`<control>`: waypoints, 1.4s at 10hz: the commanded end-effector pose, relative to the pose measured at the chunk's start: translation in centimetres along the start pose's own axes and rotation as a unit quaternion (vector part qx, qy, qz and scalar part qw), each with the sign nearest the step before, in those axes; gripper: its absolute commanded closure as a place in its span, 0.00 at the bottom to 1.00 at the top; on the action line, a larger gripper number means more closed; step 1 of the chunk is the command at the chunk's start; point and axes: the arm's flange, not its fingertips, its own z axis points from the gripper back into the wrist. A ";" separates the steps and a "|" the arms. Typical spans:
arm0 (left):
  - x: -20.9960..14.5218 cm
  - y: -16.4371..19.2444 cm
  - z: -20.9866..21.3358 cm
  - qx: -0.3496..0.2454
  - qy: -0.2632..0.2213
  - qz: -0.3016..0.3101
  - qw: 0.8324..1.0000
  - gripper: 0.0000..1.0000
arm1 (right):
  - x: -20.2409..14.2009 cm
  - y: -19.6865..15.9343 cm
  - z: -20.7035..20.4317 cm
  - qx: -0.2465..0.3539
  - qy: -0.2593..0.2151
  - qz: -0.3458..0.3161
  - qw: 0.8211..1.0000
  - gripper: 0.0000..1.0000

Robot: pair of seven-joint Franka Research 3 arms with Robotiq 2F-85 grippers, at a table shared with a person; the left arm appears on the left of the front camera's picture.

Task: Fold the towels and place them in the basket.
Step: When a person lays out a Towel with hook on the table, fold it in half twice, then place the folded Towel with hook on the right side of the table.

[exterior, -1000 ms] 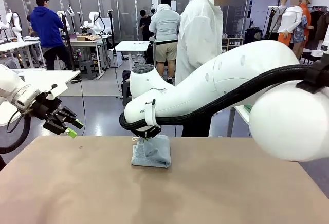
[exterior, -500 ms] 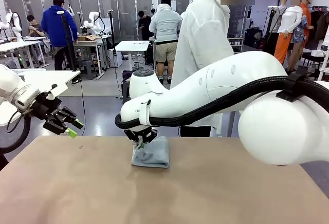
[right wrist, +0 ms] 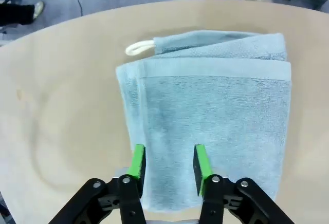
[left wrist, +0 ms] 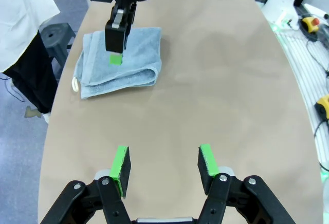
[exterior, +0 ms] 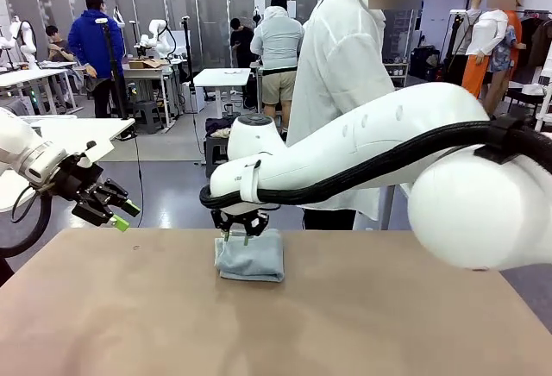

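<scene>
Right pincer [right wrist: 166,165] spread, empty, over the folded blue-grey towel [right wrist: 216,106] at the counter's [exterior: 345,324] 12 o'clock; left pincer [left wrist: 163,165] spread, at 9 o'clock. Towel likely light, floppy: grip across thick folded edge, all layers.

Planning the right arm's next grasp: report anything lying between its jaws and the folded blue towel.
Nothing visible. The right arm's jaws stand open directly over the folded towel, no object between them and the cloth; its white loop lies at a far corner, clear of them.
</scene>
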 end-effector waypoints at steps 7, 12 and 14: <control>0.0 0.0 0.0 0.000 0.000 -0.007 1.000 0.32 | -0.5 -13.5 4.7 0.019 0.047 0.075 0.996 0.00; 0.0 0.0 0.0 0.000 0.000 -0.007 1.000 0.32 | 0.6 -12.7 3.7 0.017 0.043 0.057 0.997 0.00; 0.0 0.0 0.0 0.000 0.000 -0.007 1.000 0.32 | 0.6 -12.7 3.7 0.017 0.043 0.057 0.997 0.00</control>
